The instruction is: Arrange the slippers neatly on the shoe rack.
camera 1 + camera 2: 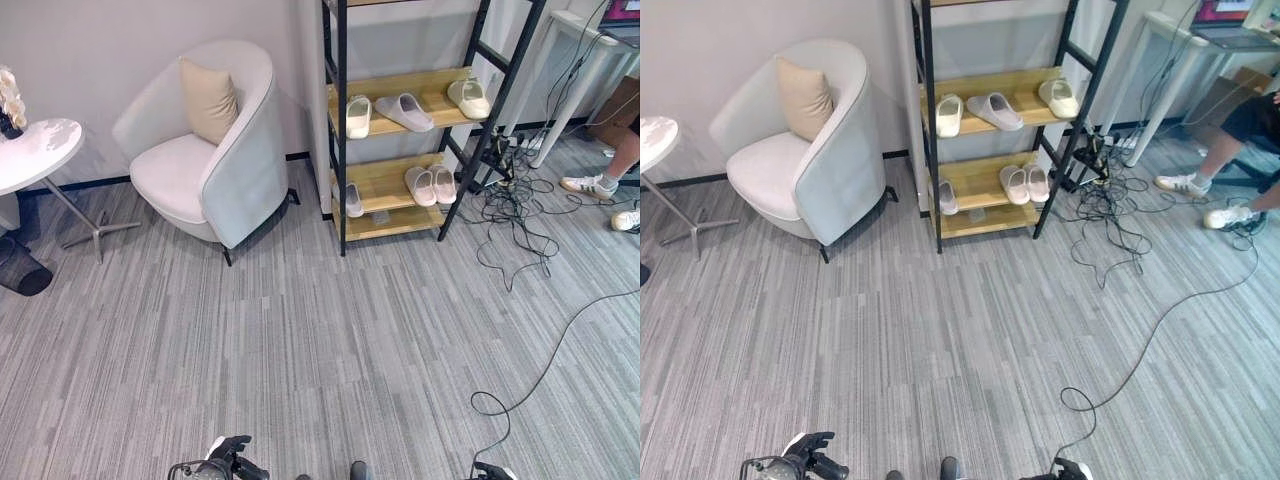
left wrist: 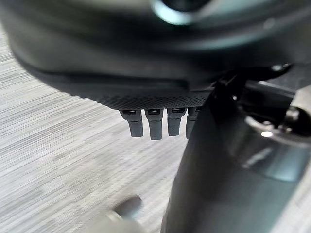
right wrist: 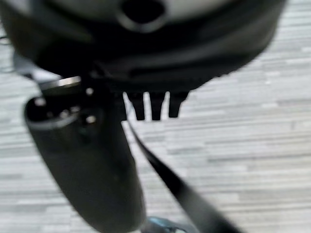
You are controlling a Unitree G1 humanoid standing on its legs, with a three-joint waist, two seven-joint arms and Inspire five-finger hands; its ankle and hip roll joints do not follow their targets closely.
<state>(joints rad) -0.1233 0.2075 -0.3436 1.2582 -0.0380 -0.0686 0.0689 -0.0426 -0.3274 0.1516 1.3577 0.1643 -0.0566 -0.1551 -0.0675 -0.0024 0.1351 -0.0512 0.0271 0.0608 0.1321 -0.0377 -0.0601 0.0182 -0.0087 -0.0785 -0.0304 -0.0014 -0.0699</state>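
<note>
The shoe rack (image 1: 339, 140) has a black frame and wooden shelves and stands against the far wall. On its upper shelf lie a cream slipper (image 1: 358, 116), a grey slipper (image 1: 404, 111) and another cream slipper (image 1: 468, 97), spread apart and at different angles. A pink pair (image 1: 431, 185) sits side by side on the lower shelf, and one pale slipper (image 1: 352, 199) lies at that shelf's left end. My left hand (image 2: 146, 92) hangs over bare carpet with its fingers (image 2: 155, 124) straight, holding nothing. My right hand (image 3: 146, 73) hangs the same way, its fingers (image 3: 155, 107) straight and empty.
A white armchair (image 1: 215, 160) with a beige cushion stands left of the rack. A round white table (image 1: 35, 150) and a dark bin (image 1: 20, 270) are at far left. Loose cables (image 1: 510, 215) sprawl right of the rack, near a person's shoes (image 1: 590, 185) and a white desk (image 1: 585, 50).
</note>
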